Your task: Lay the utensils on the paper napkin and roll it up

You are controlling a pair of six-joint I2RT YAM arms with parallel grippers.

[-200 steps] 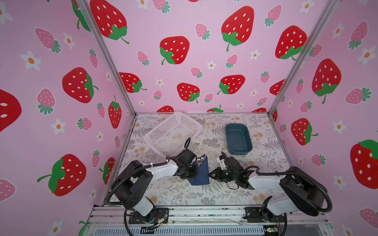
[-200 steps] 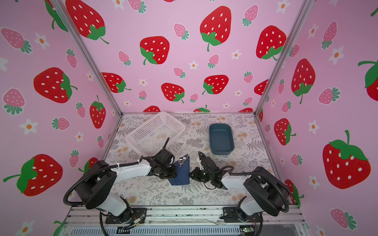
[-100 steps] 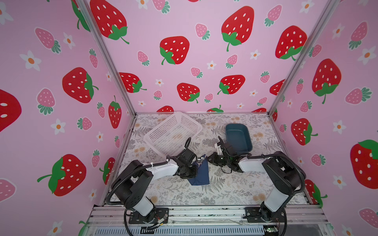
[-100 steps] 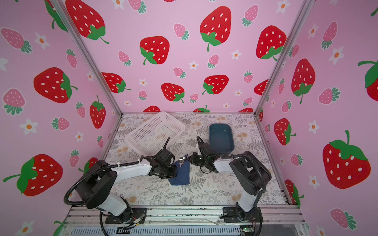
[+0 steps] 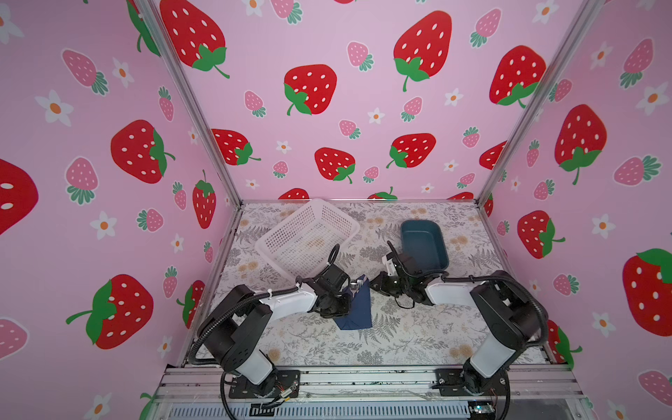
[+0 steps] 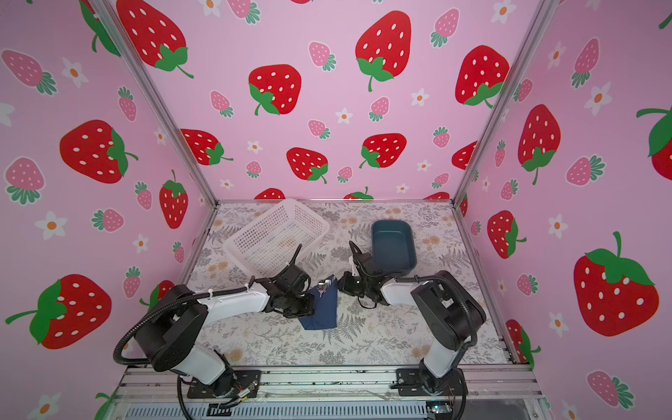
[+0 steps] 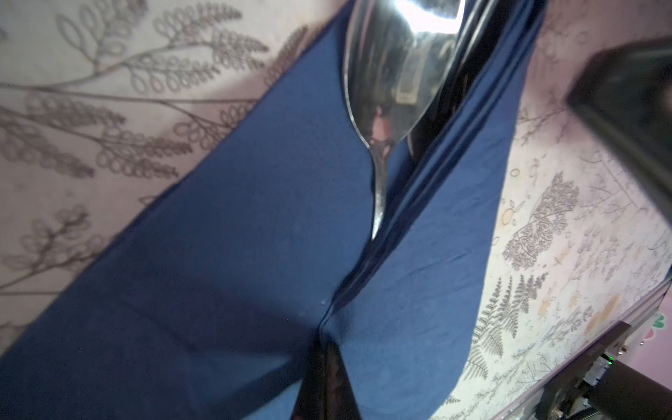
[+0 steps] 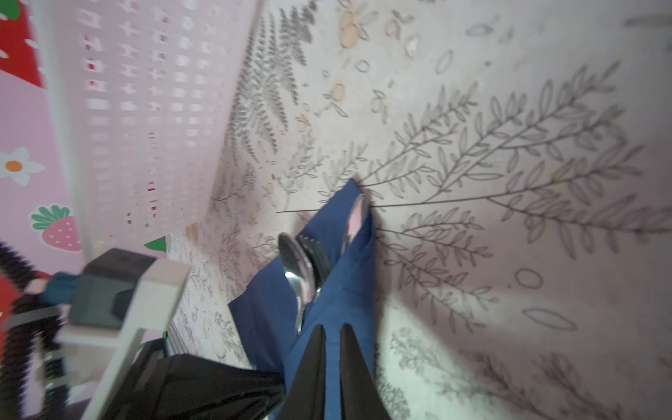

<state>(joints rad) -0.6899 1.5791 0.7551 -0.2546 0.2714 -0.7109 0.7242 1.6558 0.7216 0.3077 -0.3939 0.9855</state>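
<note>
1. Utensils (image 5: pixel 358 284) and paper napkin (image 5: pixel 358 312) lie together on the worktop (image 5: pixel 418 338), a floral-printed surface walled by strawberry-patterned panels (image 5: pixel 345 109). The bundle sits near the middle, toward the front edge.
2. A white lattice basket (image 5: pixel 305 236) stands at the back left of the worktop, set at an angle, just behind the left arm's wrist.
3. A teal tray (image 5: pixel 423 243) sits at the back right, just behind the right arm's wrist.
4. The left gripper (image 7: pixel 323 363) meets the napkin from its left side. Its jaws are closed tight on a gathered fold of the paper, and the creases run straight to them in the left wrist view.
5. The right gripper (image 8: pixel 331 331) is at the napkin's right side. Its jaws are almost together, with only a thin slit where blue paper shows. Whether they pinch the paper cannot be told.
6. In both top views the napkin forms a wedge, narrow at the far end and wider at the near end, with both side flaps folded up over the handles.
7. At the far opening the spoon (image 8: pixel 296 269) bowl and fork (image 8: pixel 313 251) tines stick out side by side. The knife (image 8: pixel 354 218) blade is tucked against the right flap.
</note>
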